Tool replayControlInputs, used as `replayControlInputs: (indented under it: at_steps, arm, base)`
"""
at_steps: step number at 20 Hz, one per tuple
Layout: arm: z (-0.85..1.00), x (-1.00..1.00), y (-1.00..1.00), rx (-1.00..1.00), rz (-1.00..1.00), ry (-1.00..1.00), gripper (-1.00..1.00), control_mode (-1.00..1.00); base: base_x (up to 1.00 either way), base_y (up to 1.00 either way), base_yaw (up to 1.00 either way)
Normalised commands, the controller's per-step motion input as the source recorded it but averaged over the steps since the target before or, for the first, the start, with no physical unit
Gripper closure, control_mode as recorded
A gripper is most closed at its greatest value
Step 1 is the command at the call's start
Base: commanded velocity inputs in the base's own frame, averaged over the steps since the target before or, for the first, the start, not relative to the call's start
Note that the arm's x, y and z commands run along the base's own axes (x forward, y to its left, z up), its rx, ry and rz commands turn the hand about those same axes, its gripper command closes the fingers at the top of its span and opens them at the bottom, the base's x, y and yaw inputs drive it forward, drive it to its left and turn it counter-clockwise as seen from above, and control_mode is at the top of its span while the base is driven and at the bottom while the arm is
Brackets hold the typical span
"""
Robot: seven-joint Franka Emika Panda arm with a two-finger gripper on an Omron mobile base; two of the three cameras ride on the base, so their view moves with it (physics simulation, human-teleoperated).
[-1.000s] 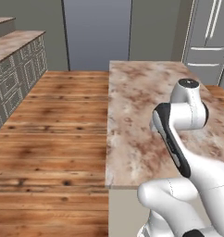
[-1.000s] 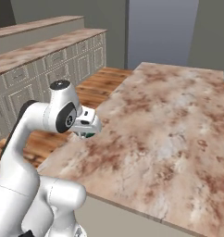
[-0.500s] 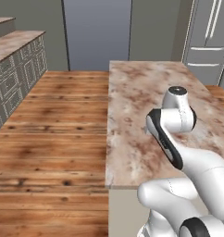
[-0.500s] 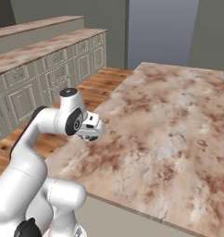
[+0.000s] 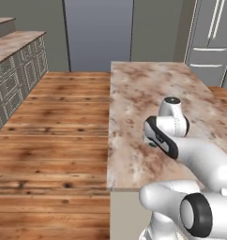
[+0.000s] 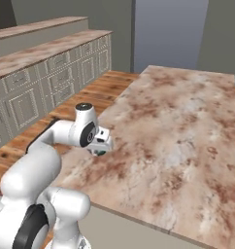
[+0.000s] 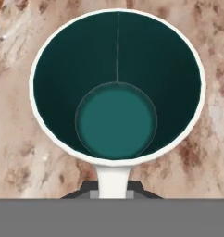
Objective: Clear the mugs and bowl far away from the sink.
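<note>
Gripper (image 7: 112, 193): clamped tight on the pale handle of the teal mug; finger tips barely visible at the bottom of the hand view, either side of that handle.
Teal mug (image 7: 116, 85): seen straight down its mouth in the hand view; pale rim, dark teal wall, lighter teal floor; nothing inside. In the right base view a sliver of it (image 6: 98, 151) shows under the hand, low over the counter near its left edge; contact with the stone cannot be told.
Island counter (image 6: 187, 131): mottled pink-brown stone slab beneath the mug, running away from the robot.
Floor (image 5: 54, 126): wood planks, left of the island.
Wall cabinets (image 6: 46, 80): grey panelled fronts with stone tops, across the floor.
Refrigerator (image 5: 211, 42): grey doors, far right.
</note>
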Motion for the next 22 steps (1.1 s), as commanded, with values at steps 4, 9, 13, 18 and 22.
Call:
replayControlInputs:
  at_steps: [4,9,13,18,22]
  arm:
    - [-0.45,0.35,-0.02,0.07,0.00,0.03,1.00,-1.00]
    - [-0.36,0.23,0.00,0.01,0.00,-0.03,1.00,-1.00]
    - [-0.39,0.16,0.00,0.00,0.00,-0.08,1.00,-1.00]
    - [-0.32,0.21,0.00,0.00,0.00,0.00,1.00,-1.00]
    - [-0.23,0.18,0.00,0.00,0.00,0.00,1.00,-1.00]
  base:
    - [0.00,0.00,0.00]
    - [0.00,0.00,0.00]
    - [0.00,0.00,0.00]
    - [0.00,0.00,0.00]
    - [0.00,0.00,0.00]
